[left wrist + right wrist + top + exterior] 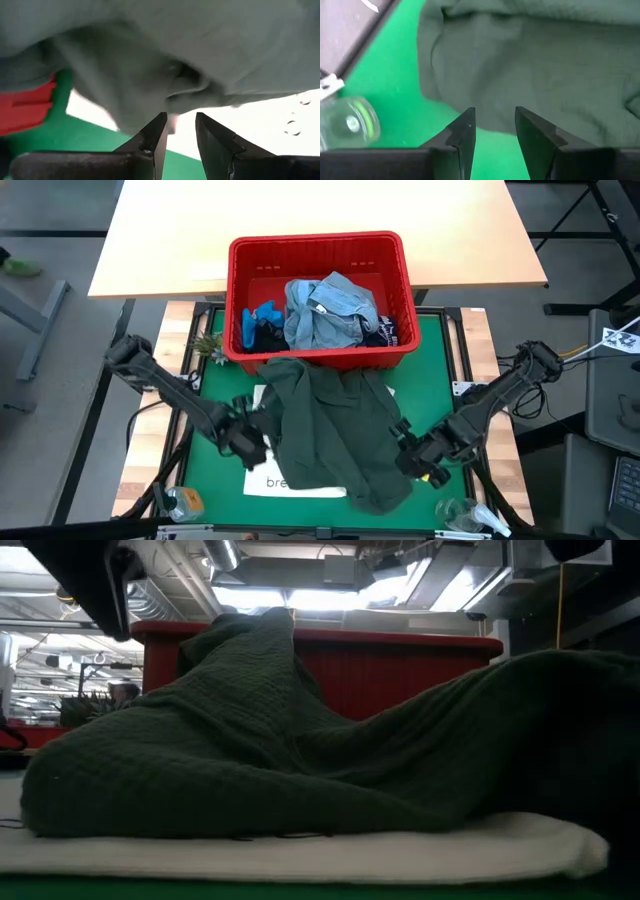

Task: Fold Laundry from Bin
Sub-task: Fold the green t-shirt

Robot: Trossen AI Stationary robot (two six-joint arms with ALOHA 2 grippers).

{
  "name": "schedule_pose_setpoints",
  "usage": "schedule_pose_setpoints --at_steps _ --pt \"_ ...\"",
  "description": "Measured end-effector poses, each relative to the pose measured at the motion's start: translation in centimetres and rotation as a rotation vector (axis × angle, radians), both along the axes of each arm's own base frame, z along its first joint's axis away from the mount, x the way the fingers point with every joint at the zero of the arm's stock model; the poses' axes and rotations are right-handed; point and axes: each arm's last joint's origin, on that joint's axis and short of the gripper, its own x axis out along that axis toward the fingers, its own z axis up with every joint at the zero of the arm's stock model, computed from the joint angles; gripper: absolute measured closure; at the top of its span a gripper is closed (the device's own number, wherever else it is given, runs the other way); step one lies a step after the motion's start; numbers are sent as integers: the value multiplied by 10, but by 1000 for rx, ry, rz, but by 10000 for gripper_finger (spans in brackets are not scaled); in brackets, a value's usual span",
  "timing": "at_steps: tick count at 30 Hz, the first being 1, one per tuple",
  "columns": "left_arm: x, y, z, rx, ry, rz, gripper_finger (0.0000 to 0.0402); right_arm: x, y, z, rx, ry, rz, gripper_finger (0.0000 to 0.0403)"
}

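The red bin [315,242] stands at the far side of the green mat [440,355]. It holds a light blue denim shirt [325,315], a bright blue garment [255,320] and a dark navy one [385,332]. A dark green garment [335,425] hangs over the bin's near rim and spreads down the mat, covering most of a white tote bag [290,483]. My left gripper [250,442] stands open at the garment's left edge, nothing between its fingers [155,132]. My right gripper [412,455] stands open over the garment's near right edge [470,107].
A small jar [180,502] sits at the mat's near left corner and a clear bottle [465,515] at the near right, close to my right gripper. A little plant [205,345] stands left of the bin. A light wooden table [300,210] lies beyond it.
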Motion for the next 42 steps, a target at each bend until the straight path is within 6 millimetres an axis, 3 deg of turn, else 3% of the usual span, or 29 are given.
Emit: schedule_pose_setpoints --at_steps 3,7,12,17,22,29,36,42 --pt "-21 20 1 -33 -67 30 305 -3 -5 -2 -43 35 15 265" --pt "-44 37 -8 -147 -309 57 305 -10 -10 -14 -73 9 10 265" --pt "-54 44 -35 -276 -629 55 305 -15 -15 -41 66 -176 -5 265" --pt "-54 47 -57 -257 -770 75 305 -9 -28 -65 104 -287 -72 265" --pt "-48 50 -66 -235 -810 120 305 -3 -48 -82 18 -280 -178 265" --pt "-37 52 -73 -284 -803 140 274 7 -67 -83 3 -287 -267 265" --pt "-24 49 -86 -337 -776 121 218 9 -73 -83 -5 -284 -274 265" --pt "-14 43 -95 -390 -781 85 217 9 -74 -83 -37 -302 -280 265"
